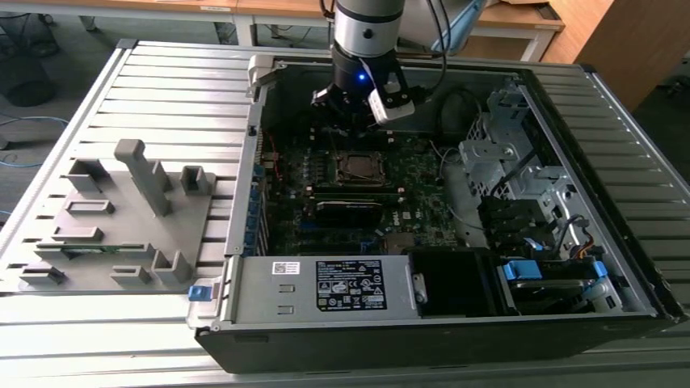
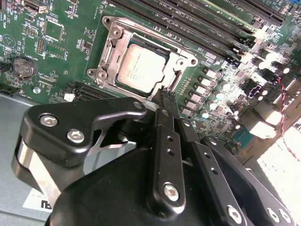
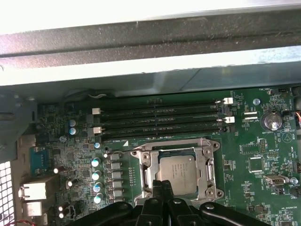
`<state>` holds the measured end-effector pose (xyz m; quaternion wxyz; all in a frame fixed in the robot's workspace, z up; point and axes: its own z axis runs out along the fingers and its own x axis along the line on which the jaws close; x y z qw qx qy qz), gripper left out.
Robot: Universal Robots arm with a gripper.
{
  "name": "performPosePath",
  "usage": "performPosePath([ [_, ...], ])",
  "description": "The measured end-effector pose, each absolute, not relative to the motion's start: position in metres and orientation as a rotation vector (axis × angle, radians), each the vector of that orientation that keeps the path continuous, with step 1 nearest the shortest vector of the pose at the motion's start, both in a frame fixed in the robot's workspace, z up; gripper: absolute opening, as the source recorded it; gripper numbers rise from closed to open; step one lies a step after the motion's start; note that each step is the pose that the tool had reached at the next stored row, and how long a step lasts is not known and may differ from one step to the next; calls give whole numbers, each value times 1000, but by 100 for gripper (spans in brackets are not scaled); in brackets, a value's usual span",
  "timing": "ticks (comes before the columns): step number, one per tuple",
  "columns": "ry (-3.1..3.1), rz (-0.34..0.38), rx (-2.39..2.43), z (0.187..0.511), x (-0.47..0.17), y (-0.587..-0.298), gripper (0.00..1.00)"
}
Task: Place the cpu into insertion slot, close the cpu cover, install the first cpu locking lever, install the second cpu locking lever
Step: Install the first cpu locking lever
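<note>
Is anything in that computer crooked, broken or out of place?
Nothing stands out. In the second wrist view the cpu lies flat and square under the cpu cover, whose frame sits level around it. The gripper, closed, is at the frame's edge. No damage shows on the circuit board.

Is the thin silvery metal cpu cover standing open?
No, the thin silvery metal cpu cover lies flat around the dull grey square cpu.

The cpu (image 2: 141,68) is showing a dull, matt grey metal top; the cpu cover (image 2: 178,55) is gleaming silvery and smooth. The gripper (image 2: 166,96) is looking matt black, its screw heads shining, and the green circuit board (image 2: 70,66) is glinting glossy.
</note>
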<state>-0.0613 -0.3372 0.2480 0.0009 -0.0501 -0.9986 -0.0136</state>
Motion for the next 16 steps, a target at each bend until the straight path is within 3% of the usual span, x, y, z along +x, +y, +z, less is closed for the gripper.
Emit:
performPosePath([
  [16,-3136,-43,-157,257,-61,-337,11],
])
